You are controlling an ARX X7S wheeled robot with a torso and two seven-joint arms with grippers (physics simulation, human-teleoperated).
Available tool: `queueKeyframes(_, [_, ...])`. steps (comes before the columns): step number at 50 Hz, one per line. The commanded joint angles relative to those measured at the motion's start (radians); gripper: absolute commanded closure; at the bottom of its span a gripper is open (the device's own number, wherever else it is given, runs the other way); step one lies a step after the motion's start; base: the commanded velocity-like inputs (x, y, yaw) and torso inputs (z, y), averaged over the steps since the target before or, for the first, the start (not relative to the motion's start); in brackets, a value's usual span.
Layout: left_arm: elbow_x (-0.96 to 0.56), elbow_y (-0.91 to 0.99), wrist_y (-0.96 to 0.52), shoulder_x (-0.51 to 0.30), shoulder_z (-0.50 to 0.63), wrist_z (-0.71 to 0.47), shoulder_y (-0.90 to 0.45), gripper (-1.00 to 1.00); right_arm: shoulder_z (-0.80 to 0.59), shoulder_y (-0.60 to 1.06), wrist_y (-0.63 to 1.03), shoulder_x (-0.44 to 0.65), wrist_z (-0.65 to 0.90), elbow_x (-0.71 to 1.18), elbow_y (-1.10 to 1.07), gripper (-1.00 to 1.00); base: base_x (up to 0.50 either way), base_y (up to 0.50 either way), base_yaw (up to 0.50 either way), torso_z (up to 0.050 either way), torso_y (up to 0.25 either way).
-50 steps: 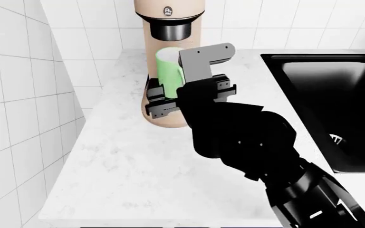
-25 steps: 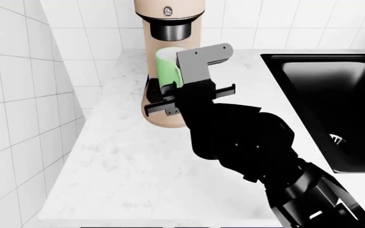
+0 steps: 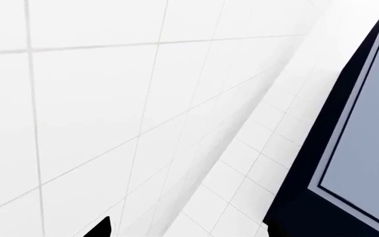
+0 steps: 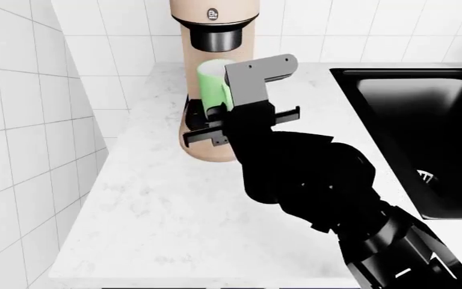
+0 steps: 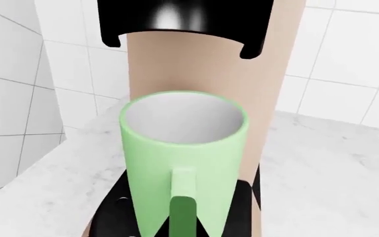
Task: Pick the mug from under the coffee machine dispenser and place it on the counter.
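The mug (image 4: 212,87) stands on the drip tray (image 5: 114,217) under the dispenser (image 4: 214,37), at the counter's (image 4: 159,205) back edge. The right gripper (image 4: 215,123) is at its base; whether it grips, I cannot tell. Lifting too high risks knocking the rim against the nozzle.

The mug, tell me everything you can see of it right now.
The mug is a tall, light green cylinder with a white inside and a green loop handle turned toward the right wrist camera. It looks smooth and matte, and empty. It stands upright on the machine's black drip tray, directly beneath the black dispenser, against the beige-pink column. In the head view, the right gripper sits at its lower body; whether the fingers touch it cannot be told.
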Motion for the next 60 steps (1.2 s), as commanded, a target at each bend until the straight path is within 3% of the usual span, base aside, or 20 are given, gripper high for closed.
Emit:
queueKeyframes(1, [0.003,-0.001,0.003,-0.004,0.003,-0.003,0.001,-1.00,0.001,-0.004,-0.012,-0.004,-0.006,-0.003,-0.026,1.00,0.00,0.00,0.00,0.000,0.000])
queueKeyframes(60, [0.007,0.001,0.030,-0.016,0.009,-0.011,0.016,-1.00,-0.082,-0.023,-0.041,-0.061,-0.004,0.062,-0.273,1.00,0.00,0.00,0.00,0.000,0.000])
